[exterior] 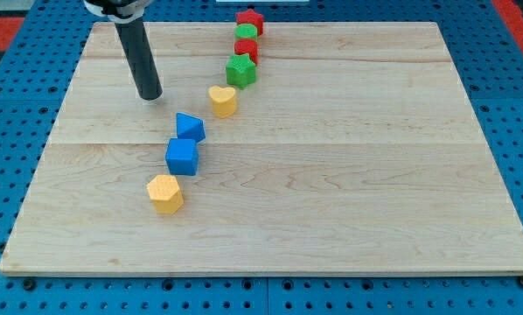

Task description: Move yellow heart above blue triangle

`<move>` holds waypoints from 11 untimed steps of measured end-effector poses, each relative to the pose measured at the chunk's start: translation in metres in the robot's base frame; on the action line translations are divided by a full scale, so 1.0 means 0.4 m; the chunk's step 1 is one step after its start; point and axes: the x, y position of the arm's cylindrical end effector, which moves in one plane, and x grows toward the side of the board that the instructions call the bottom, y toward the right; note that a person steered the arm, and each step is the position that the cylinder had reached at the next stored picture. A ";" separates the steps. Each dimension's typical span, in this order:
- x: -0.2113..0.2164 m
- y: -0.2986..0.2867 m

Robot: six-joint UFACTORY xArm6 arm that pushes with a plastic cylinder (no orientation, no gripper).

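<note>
One small yellow heart-shaped block (223,100) sits on the pale wooden tabletop (375,175), a little toward the view's top from the board's middle. The blue triangular block (190,128) lies just below it and slightly to the view's left, near but not touching. So the heart is already higher in the view than the triangle, only offset to the right; by my judgement what remains is a short sideways shift toward the view's left, so that it ends up squarely above the triangle.

Directly below the triangle sits a blue cube (181,157), apparently touching it, and further down a yellow hexagon-like block (165,193). Above the heart, a green star-shaped block (241,69) stands just beside it, with a red block (247,49), a second green block (247,32) and another red block (250,19) lined up toward the view's top edge.

My tip (149,94) rests to the view's left of the heart, well apart from it and above-left of the triangle. The end effector is a plain rod with no jaws, so it grips nothing.

To do this well, I would circle round to the heart's right side, passing wide of it and the green star without nudging either, then push gently leftward, stopping early so the heart does not slide down against the triangle.
</note>
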 end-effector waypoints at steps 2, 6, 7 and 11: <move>-0.013 0.206; 0.131 0.482; 0.117 0.458; 0.095 0.301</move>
